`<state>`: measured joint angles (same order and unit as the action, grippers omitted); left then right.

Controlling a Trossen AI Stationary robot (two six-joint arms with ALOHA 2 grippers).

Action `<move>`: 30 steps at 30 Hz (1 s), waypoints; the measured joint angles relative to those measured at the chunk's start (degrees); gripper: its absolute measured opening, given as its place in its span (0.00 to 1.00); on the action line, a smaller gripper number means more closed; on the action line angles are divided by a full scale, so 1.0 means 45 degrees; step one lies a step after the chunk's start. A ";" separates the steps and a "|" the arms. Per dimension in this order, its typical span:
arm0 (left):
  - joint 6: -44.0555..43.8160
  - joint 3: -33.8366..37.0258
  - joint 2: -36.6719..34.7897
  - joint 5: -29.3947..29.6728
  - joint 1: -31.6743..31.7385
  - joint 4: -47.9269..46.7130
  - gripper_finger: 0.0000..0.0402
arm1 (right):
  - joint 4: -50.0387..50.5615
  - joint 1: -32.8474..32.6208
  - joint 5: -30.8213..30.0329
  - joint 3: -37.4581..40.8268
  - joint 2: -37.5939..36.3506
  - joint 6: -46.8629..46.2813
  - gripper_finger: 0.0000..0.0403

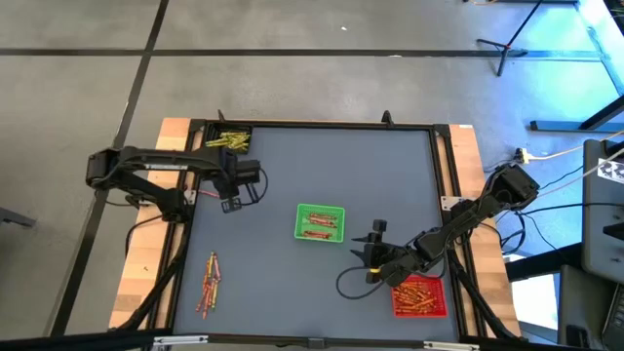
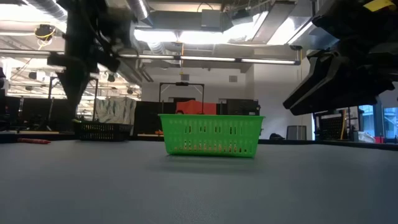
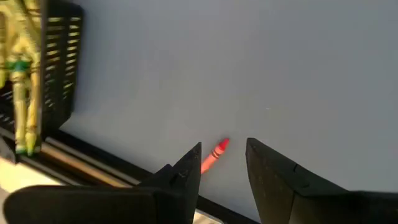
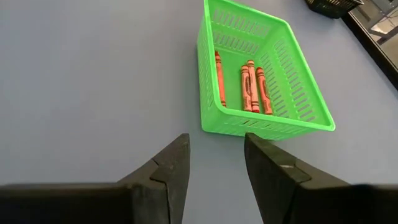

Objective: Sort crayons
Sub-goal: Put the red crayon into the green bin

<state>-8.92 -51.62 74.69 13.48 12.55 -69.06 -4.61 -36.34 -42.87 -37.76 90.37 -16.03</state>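
Observation:
Loose crayons (image 1: 209, 283) lie in a small heap on the grey table near its front left. One red crayon (image 3: 214, 154) lies flat on the table by the left edge. My left gripper (image 3: 224, 168) hangs open above it, pointing steeply down, clear of the table (image 1: 231, 202). A green tray (image 4: 261, 81) in the middle holds several red crayons (image 4: 252, 87). My right gripper (image 4: 216, 162) stands open just to the tray's near right (image 1: 370, 255), slanting down toward it, with nothing between its fingers.
A black tray (image 1: 226, 140) with yellow crayons stands at the far left corner, close to my left gripper. A red tray (image 1: 419, 295) with orange crayons sits at the near right, under my right arm. Bare table lies between the trays.

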 joint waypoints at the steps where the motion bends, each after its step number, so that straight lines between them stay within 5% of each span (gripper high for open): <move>1: 0.0373 0.0092 0.0213 -0.0117 0.0295 -0.0061 0.27 | 0.0027 0.0000 0.0000 0.0004 0.0004 -0.0004 0.37; 18: 0.3837 0.0870 0.4786 -0.0267 0.2389 -0.0551 0.27 | -0.0036 0.0000 0.0000 0.0000 -0.0005 -0.0111 0.37; 30: 0.4745 0.1505 0.5675 -0.0423 0.2400 0.0692 0.27 | -0.0002 0.0000 -0.0010 0.0000 -0.0005 -0.0136 0.37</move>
<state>12.43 -44.85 100.22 11.58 23.35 -65.95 -4.62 -36.34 -42.92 -37.76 90.35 -16.64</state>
